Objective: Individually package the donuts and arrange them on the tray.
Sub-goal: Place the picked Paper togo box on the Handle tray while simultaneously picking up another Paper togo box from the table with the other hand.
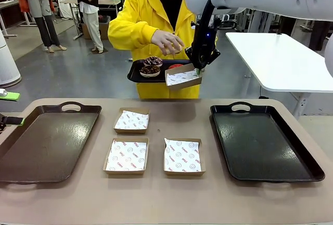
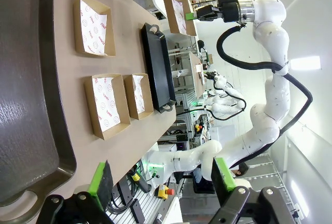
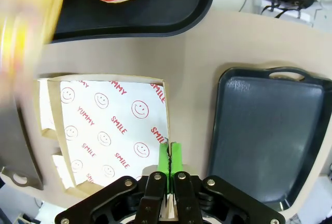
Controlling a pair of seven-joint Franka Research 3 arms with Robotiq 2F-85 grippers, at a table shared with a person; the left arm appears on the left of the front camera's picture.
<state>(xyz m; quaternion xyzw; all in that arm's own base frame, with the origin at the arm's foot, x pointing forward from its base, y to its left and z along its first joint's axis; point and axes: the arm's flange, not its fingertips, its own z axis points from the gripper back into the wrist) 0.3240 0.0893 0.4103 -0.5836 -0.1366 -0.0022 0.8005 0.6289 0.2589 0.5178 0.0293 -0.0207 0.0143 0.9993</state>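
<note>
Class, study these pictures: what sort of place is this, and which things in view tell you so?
Likely a robotics lab staging bakery work: the right gripper pinches a paper-lined box, a person holds donuts on a tray, and the floor is bare concrete.

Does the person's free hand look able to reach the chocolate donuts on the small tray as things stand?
Probably yes. The hand hovers just above the chocolate donuts on the small tray, with nothing between them; the raised box is beside the donuts, not over them.

Grey concrete floor with a white table standing at right
</note>
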